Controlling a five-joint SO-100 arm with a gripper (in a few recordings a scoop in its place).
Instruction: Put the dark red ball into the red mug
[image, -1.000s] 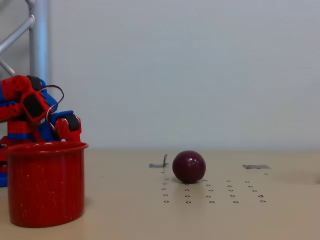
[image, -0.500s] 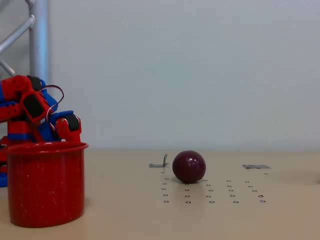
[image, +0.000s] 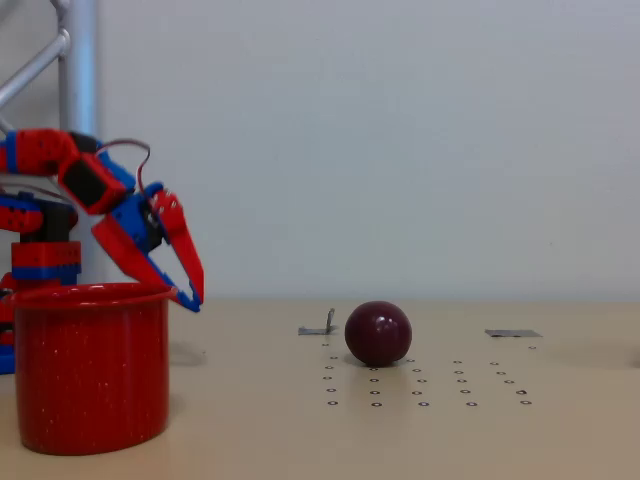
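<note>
Both jaws of the gripper (image: 185, 292) are shut with their tips pointing down, and nothing is between them. In the fixed view the gripper hangs just behind and above the right side of the mug's rim, on the left of the picture. The red mug (image: 91, 368) stands upright on the beige table (image: 500, 440), close to the camera. From this low angle its inside cannot be seen, so I cannot tell if something is in it. The dark red ball (image: 378, 333) rests on the table near the middle of the picture, well apart from the mug and the gripper, above some rows of small holes (image: 420, 385).
</note>
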